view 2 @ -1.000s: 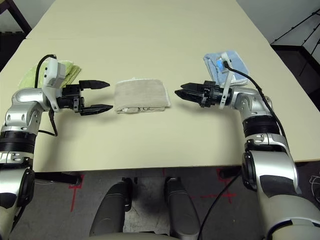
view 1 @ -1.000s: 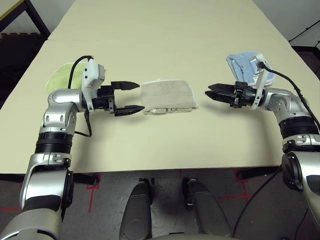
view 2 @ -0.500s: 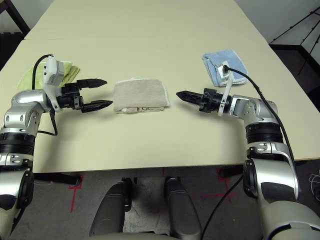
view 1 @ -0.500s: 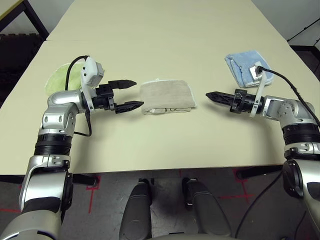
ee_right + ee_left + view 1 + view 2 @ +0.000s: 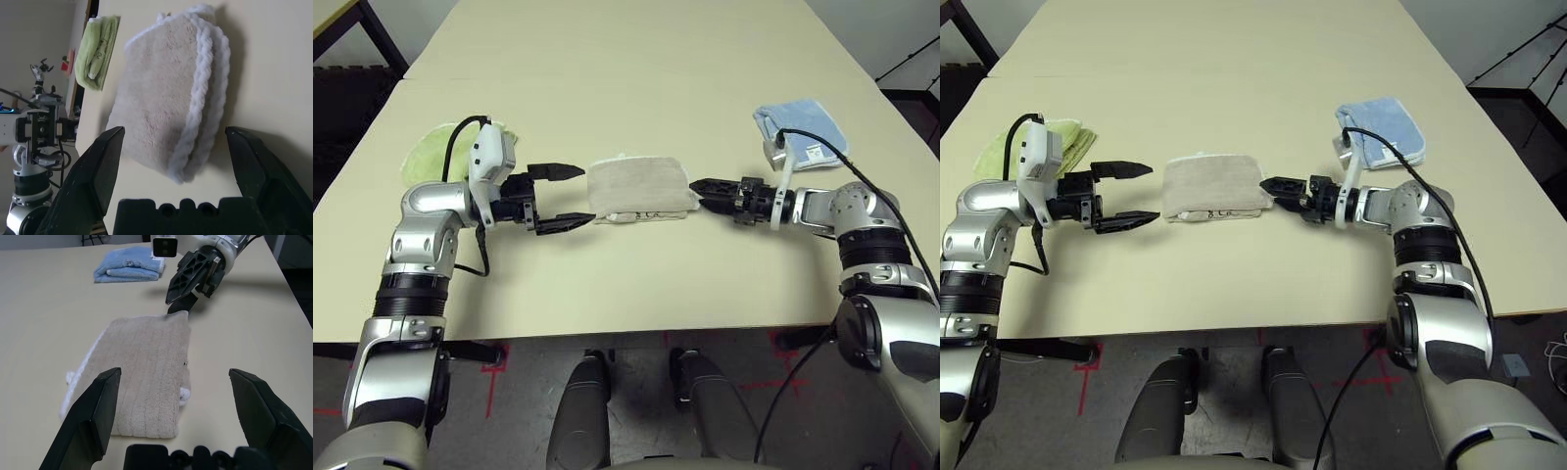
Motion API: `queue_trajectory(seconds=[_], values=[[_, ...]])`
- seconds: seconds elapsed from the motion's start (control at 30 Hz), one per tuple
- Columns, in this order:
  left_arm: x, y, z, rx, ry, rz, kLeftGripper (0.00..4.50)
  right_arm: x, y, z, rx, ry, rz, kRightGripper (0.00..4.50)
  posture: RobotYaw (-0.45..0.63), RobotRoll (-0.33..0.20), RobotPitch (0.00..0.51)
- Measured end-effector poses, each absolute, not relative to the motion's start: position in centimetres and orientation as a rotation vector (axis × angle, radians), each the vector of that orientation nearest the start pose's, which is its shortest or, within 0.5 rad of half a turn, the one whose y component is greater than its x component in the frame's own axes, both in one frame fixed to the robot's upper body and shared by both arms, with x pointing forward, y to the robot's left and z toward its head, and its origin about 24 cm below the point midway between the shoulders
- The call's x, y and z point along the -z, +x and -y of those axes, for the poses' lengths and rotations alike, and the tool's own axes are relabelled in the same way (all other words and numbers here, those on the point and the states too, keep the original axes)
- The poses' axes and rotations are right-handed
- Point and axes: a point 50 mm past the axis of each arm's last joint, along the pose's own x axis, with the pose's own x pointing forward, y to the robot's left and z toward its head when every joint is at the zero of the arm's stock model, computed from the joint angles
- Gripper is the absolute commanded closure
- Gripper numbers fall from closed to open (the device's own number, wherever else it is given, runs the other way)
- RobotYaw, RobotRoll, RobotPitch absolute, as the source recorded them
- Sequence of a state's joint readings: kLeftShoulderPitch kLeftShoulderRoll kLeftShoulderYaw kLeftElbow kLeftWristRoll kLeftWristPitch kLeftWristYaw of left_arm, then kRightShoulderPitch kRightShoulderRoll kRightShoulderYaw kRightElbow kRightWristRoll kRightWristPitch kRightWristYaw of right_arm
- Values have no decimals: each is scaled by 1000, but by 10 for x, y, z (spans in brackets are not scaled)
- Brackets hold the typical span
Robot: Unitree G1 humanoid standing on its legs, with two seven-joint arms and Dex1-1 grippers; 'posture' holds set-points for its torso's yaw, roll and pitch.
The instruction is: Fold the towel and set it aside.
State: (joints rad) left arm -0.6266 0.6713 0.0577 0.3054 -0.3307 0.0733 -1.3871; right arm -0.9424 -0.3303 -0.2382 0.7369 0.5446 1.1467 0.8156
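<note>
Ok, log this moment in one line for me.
towel: folded, flat on table | left gripper: open, beside towel | right gripper: open, at towel's other edge | nothing held

Two head views down over the table (image 5: pixel 636 59); both wrist views close on the shared towel (image 5: pixel 146 367).

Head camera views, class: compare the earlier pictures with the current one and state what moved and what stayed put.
The right pincer swung in toward the beige towel until its tips reached the towel's right edge, and it rolled at the wrist. Nothing was gripped or released: both pincers stay open. The left pincer barely shifted beside the towel's left edge. The beige towel, green towel and blue towel kept their places.
</note>
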Motion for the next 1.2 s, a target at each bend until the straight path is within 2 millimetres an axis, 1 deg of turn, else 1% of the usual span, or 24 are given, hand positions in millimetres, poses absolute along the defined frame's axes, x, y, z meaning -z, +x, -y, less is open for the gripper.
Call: queue_trajectory(seconds=[0.4, 0.57, 0.67, 0.73, 0.83, 0.87, 0.9, 1.0, 1.03, 1.2], values=[[-189, 310, -220, 1249, 443, 69, 24, -139, 367, 116, -944, 736, -667, 12, 132, 0, 190], [-188, 311, -219, 1254, 443, 64, 24, -141, 369, 109, -958, 738, -663, 12, 129, 0, 189], [-188, 311, -219, 1255, 443, 63, 0, -140, 369, 109, -953, 738, -659, 573, 126, 0, 189], [-188, 311, -219, 1257, 443, 61, 0, -137, 370, 109, -937, 734, -662, 1223, 123, 0, 189], [-187, 311, -218, 1261, 443, 58, 0, -132, 369, 110, -926, 739, -679, 2452, 115, 0, 186], [-187, 311, -218, 1262, 443, 58, 0, -131, 368, 110, -924, 741, -683, 2760, 115, 0, 186], [-187, 311, -218, 1262, 443, 57, 0, -130, 368, 110, -925, 746, -682, 3167, 113, 0, 185], [-186, 311, -217, 1267, 443, 52, 0, -135, 368, 110, -940, 749, -661, 4188, 104, 0, 179], [-186, 311, -216, 1270, 443, 49, 0, -136, 368, 110, -943, 749, -656, 4455, 104, 0, 179], [-184, 311, -215, 1280, 444, 42, 0, -136, 368, 114, -936, 768, -641, 4480, 87, 0, 169]])
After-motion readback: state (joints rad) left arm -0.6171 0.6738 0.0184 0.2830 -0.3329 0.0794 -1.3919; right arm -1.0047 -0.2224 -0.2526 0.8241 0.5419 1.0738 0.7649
